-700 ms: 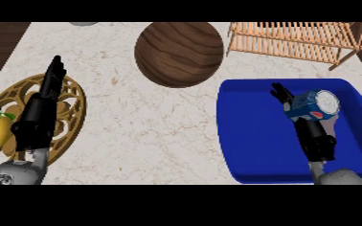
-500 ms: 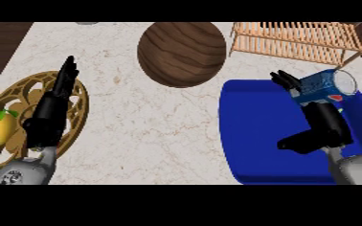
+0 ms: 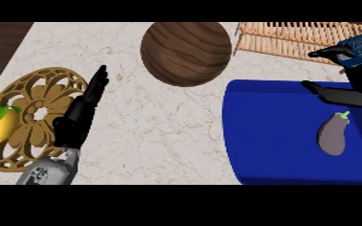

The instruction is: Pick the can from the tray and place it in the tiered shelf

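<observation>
The dark blue can point(image 3: 351, 45) is showing only partly at the right edge, over the wooden tiered shelf point(image 3: 297, 40) beyond the blue tray point(image 3: 276, 139). The right hand point(image 3: 338, 76) is curling its fingers point(image 3: 326, 53) round it, while the left hand point(image 3: 79, 112) is resting with straight fingers over the worktop point(image 3: 163, 124).

Left forearm point(image 3: 48, 171): grey, rounded casing with a pale sheen and small dark marks near the wrist end.
Left hand point(image 3: 74, 119): matte black, blocky palm section, long slim black fingers with visible segment breaks; a short black thumb stub on the side.
Right hand point(image 3: 338, 74): matte black, only partly visible at the view's right edge; slender black fingers and thumb with tapered tips.
Right forearm: hidden beyond the frame.
</observation>
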Controlling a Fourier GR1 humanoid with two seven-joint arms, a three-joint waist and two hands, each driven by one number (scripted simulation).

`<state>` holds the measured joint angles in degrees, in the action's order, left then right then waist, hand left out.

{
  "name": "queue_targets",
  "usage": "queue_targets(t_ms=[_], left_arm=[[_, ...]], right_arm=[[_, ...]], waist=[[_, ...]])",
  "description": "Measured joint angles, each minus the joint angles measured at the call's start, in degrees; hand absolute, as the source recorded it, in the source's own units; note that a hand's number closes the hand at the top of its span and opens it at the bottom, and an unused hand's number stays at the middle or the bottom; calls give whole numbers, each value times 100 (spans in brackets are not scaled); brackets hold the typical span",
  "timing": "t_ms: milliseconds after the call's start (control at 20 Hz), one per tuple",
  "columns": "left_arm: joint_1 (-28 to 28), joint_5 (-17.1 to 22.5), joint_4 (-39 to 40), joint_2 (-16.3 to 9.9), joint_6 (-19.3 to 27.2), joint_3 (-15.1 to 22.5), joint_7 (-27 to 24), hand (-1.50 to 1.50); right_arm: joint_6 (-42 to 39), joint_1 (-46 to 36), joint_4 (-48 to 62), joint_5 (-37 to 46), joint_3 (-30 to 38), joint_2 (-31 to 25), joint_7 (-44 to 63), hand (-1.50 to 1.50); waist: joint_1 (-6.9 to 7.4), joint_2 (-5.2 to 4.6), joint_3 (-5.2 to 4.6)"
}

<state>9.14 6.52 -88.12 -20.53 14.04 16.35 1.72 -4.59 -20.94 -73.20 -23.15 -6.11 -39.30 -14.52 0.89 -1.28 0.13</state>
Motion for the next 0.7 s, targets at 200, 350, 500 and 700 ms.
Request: queue_targets(t_ms=[200,350,500,700], left_arm=[[143,-8,266,183,-93,73,-87,0],[128,-57,302,287,-94,134,-88,0],[295,-85,477,393,-92,125,-32,0],[315,-32,525,367,-196,29,-22,0]], right_arm=[[-657,-499,1188,-412,569,58,-669,-150],[-1578,-714,1851,-719,841,-86,-1020,-150],[-2531,-889,2099,-661,762,-444,-1125,-150],[-3156,-1084,2181,-206,590,-995,-1214,-150]], waist=[[56,16,4],[57,43,3],[23,58,0],[23,78,-4]])
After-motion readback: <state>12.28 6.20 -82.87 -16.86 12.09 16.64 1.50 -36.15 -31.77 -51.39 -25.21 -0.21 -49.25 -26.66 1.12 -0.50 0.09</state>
